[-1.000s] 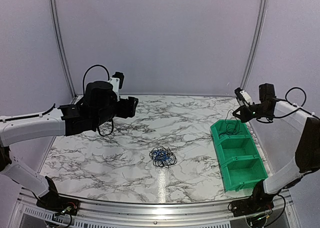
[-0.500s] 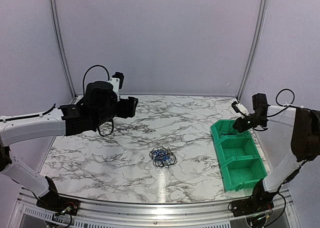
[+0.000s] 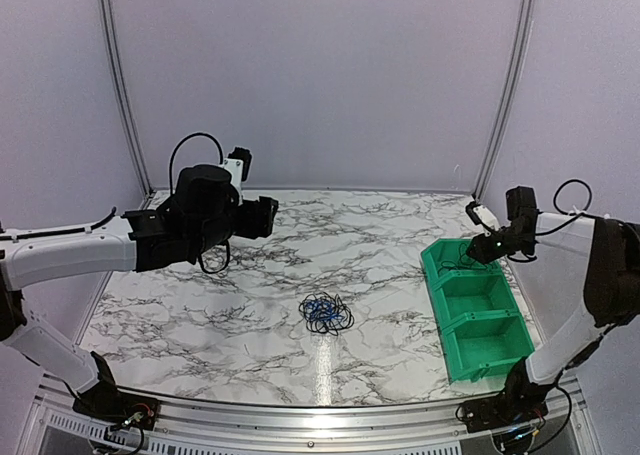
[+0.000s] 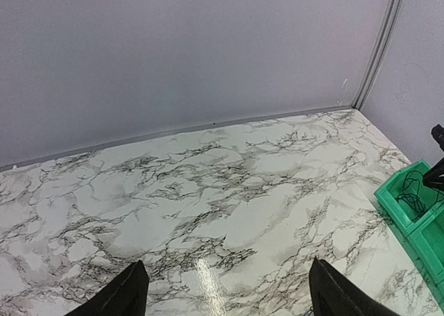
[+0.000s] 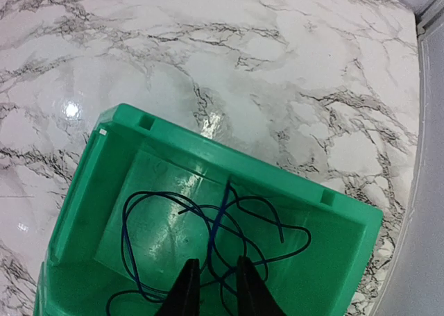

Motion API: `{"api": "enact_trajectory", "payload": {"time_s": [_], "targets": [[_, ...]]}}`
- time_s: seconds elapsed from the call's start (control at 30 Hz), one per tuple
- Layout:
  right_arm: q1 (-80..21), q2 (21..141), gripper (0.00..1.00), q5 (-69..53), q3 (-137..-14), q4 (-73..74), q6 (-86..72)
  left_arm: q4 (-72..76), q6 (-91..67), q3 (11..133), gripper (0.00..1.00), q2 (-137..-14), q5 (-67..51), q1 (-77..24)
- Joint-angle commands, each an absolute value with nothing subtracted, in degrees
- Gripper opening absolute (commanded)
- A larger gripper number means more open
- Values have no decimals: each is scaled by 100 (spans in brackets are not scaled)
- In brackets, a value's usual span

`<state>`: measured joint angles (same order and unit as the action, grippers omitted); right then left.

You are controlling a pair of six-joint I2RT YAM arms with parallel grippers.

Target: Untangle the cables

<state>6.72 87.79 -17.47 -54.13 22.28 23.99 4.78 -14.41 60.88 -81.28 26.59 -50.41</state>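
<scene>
Your right end effector [image 3: 487, 245] has dropped from above the far end of the green bin [image 3: 490, 363] to hang low over its farthest compartment. Your left arm has barely shifted.

From the top camera, the tangle of cables [image 3: 326, 314] lies unchanged in the middle of the surface [image 3: 200, 305], well apart from both arms. The left end effector [image 3: 262, 215] is raised over the far left.

Left wrist: its fingers [image 4: 128, 295] stand wide apart, with nothing between them.

Right wrist: the jaws have parted by a narrow gap. One blue cable [image 5: 220, 208] lies looped on the compartment floor, a strand running between the fingers. It looks let go, though you can't rule out contact with a pad.

I'd judge that cable sorted, which leaves the tangle next.
</scene>
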Motion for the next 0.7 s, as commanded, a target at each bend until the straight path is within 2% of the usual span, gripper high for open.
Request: {"api": "enact_trajectory", "payload": {"time_s": [0.0, 0.33, 0.67], "targets": [[713, 8217, 24, -1802, -5493, 2159, 2305, 584, -1479, 6108, 83, -8187, 2683, -5054], [599, 7212, 29, -2284, -5461, 2608, 2616, 572, -1522, 6126, 82, -8286, 2571, -5056], [-934, 7370, 28, -3799, -5900, 2978, 3122, 428, -1255, 6273, 84, -8724, 2288, -5064]]}}
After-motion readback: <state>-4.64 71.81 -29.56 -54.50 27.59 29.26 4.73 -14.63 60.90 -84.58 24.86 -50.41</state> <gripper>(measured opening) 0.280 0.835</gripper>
